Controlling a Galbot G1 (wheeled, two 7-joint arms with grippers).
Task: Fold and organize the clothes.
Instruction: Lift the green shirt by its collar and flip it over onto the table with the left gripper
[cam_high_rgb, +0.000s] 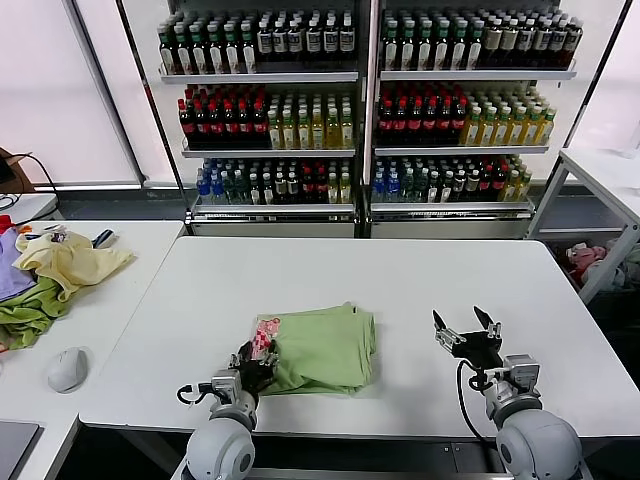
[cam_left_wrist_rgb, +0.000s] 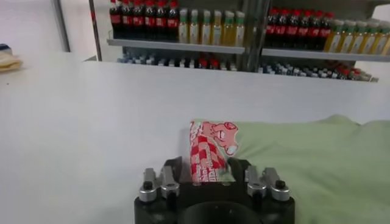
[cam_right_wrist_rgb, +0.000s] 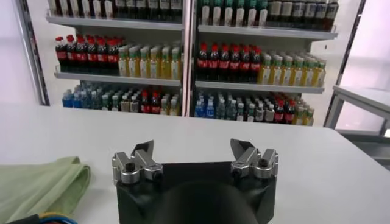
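Light green soft-fabric polo shirt (cam_high_rgb: 325, 348) lies folded into a compact rectangle at table (cam_high_rgb: 420, 280) centre-front, red-and-white graphic at its 9 o'clock edge. Left pincer (cam_high_rgb: 256, 358) sits at that edge with the printed corner between its jaws; can't tell if it grips. Right pincer (cam_high_rgb: 467, 330) at 3 o'clock, well apart, wide open, empty. Folding looks mostly done; final tidy or placing left.

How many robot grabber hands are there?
2. The left gripper is at the near left edge of the folded green shirt; the right gripper hovers open, apart from it, over the white table.
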